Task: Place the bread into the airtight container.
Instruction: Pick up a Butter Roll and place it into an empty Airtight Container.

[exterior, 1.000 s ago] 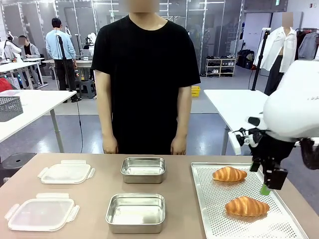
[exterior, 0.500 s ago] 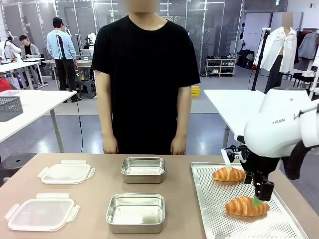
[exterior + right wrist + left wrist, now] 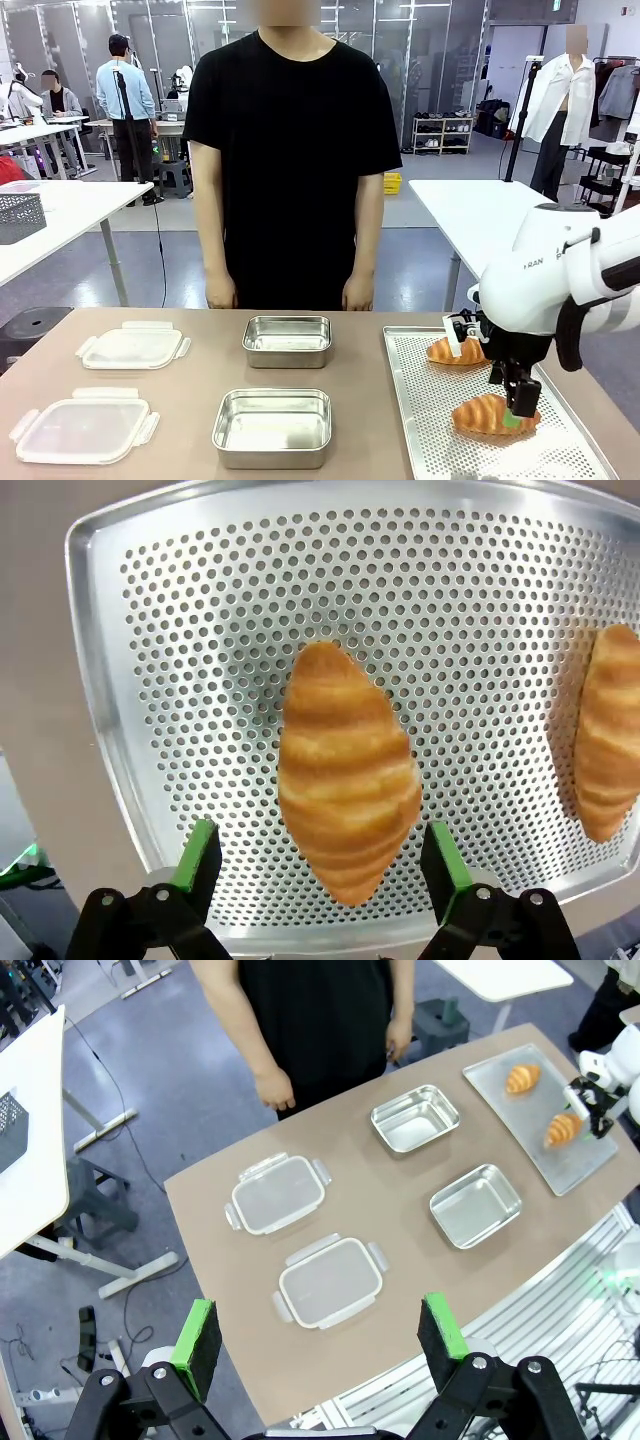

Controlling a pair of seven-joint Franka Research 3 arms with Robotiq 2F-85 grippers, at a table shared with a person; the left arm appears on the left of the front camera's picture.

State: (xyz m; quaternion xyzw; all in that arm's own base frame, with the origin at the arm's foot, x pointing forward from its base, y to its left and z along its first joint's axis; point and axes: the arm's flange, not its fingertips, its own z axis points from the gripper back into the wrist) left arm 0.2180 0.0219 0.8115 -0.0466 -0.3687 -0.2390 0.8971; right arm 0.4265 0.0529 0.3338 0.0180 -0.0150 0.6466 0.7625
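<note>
Golden-brown croissant [image 3: 345,775] is found on perforated metal tray [image 3: 160,630], nearer of two. Right gripper [image 3: 515,405] is held over it, jaws spread, nothing gripped. Long axis is set crossways to closing line (narrow width gets pinched, nice). Left gripper [image 3: 318,1335] is parted too, well away. Empty rectangular steel container [image 3: 272,425] is sat left of tray.

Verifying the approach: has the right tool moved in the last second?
Yes. Against the perforated tray, the right tool has dropped and shifted slightly left, and is now open over the near croissant.
</note>
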